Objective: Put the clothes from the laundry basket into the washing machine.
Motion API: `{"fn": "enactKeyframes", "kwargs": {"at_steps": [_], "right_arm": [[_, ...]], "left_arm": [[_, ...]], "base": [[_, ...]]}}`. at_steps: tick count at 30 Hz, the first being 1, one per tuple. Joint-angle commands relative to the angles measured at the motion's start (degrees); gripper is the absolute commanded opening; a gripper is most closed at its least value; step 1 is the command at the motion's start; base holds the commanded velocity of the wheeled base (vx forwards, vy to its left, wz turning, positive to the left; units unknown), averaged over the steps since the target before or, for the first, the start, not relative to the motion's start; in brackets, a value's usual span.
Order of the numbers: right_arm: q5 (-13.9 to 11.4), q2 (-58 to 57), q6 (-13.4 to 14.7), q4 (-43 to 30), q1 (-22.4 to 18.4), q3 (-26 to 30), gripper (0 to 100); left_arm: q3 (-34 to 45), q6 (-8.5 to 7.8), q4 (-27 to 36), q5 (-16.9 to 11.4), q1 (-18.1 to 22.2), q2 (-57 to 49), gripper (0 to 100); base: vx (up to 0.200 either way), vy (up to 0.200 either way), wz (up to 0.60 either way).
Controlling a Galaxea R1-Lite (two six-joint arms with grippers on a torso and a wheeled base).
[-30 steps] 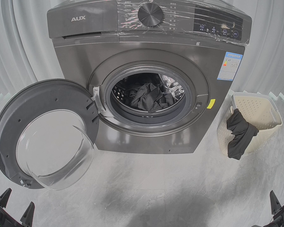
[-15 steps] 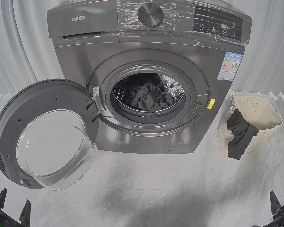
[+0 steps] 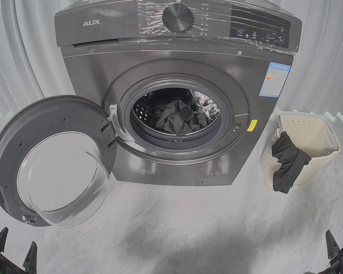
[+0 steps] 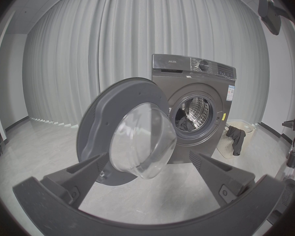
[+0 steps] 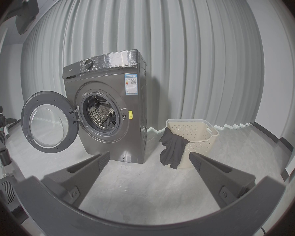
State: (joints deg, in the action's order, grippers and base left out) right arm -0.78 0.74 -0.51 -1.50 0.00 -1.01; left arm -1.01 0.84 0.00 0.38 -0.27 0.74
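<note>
Dark cloth, loaded: we find a heap of dark clothes inside the drum of the washing machine, ahead of both grippers and well apart from them.
Dark cloth, outstanding: one dark garment hangs over the near rim of the laundry basket, ahead of the right gripper and farther from the left gripper. We see nothing else in the part of the basket that shows.
Door: the door stands swung wide, directly ahead of the left gripper.
Progress: we judge the task well along, with the draped garment left to move.
Right gripper: fingers spread wide, holding nothing. It is held low, pointing forward, well short of the basket.
Left gripper: fingers likewise spread wide and empty. It is held low, pointing at the door, touching nothing.
Step due: in our judgement, a reach by the right arm to the garment.
</note>
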Motion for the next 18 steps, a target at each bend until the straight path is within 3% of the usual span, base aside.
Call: {"fn": "enactKeyframes", "kwargs": {"at_steps": [1,4,18], "right_arm": [[0.0,-0.3,0.0,0.0,0.0,0.4,100],[0.0,-0.3,0.0,0.0,0.0,0.4,100],[0.0,-0.3,0.0,0.0,0.0,0.4,100]], "left_arm": [[1.0,-0.14,0.0,0.0,0.0,-0.7,100],[1.0,-0.14,0.0,0.0,0.0,-0.7,100],[1.0,0.74,-0.1,-0.1,0.0,-0.7,100]], "base": [[0.000,-0.200,0.00],[0.000,-0.200,0.00],[0.000,0.000,0.00]]}}
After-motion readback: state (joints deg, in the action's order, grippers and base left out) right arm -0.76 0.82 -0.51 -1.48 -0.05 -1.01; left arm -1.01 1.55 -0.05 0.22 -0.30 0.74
